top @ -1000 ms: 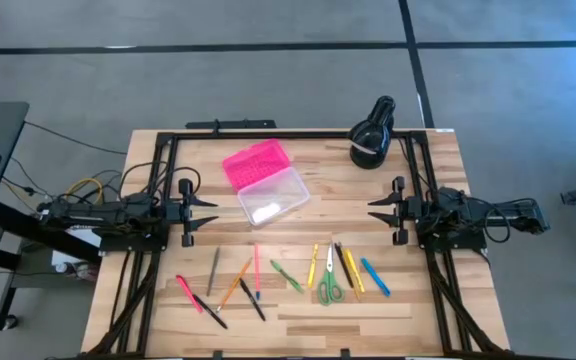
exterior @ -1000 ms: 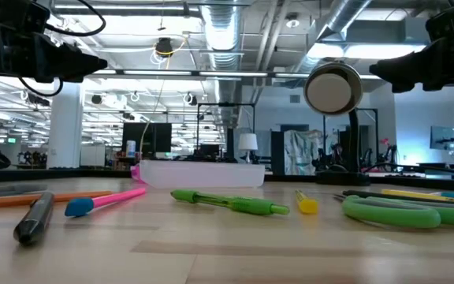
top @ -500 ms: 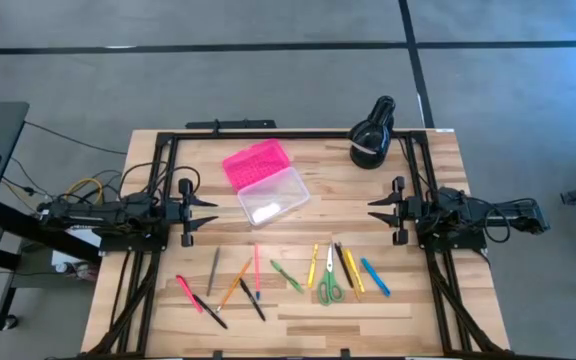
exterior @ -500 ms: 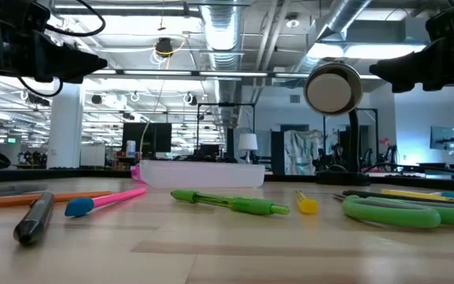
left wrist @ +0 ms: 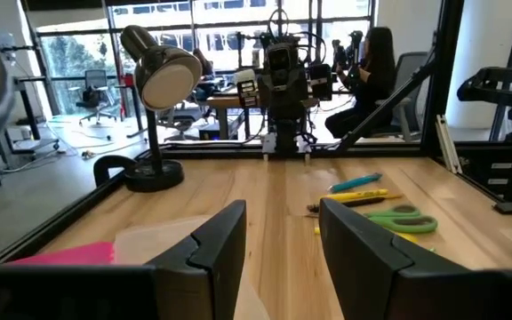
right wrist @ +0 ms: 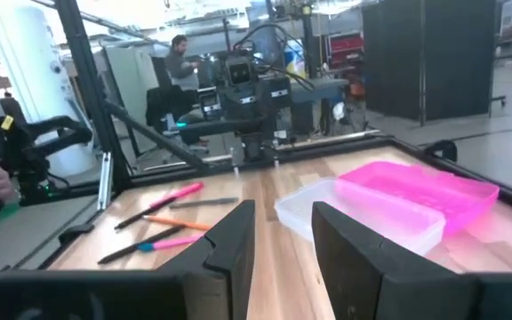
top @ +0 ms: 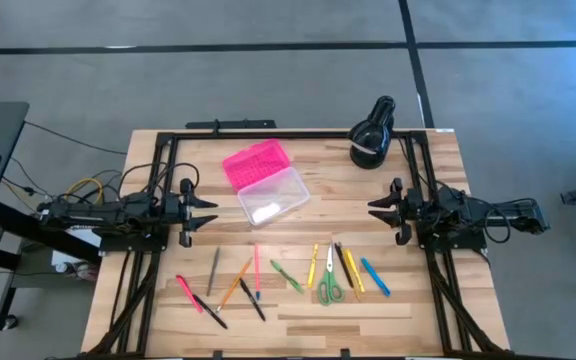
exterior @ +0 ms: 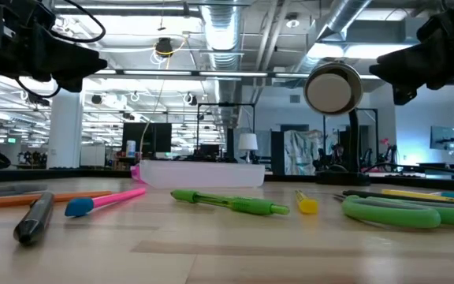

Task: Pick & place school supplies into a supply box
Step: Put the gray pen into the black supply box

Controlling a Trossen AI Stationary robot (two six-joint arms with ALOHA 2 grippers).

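Clear plastic supply box with open pink lid (top: 268,190) — table centre, light, rigid | green-handled scissors (top: 329,287) — front row, grasp at blades | thin pens and pencils (top: 258,272) — slippery, pinch mid-shaft | left gripper (top: 200,209), right gripper (top: 380,209) — fingers apart, empty.

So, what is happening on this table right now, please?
Nothing is being handled yet. The left gripper and the right gripper hang above the table's two sides, facing each other, fingers open and holding nothing. The supply box lies open between them, its pink lid folded back. The pens and pencils and the green scissors lie in a row along the near part of the table. A black lamp stands in a far corner.
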